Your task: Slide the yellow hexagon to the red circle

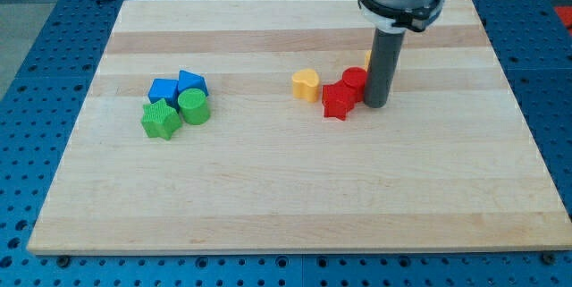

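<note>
Our end effector, plain rod, grips nothing; my tip point(375, 105) at 3 o'clock of red circle point(355, 80). Yellow hexagon point(368, 56) mostly hidden behind rod, apparently already beside circle.

Red circle point(355, 79) beside rod; yellow hexagon point(368, 57) mostly hidden behind.

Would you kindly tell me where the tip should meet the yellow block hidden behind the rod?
Only a sliver of the yellow block shows behind the rod, so its faces are unclear. My tip rests right of the red circle. I would probably press the block's far side, coming from the view's top, toward the circle.
</note>
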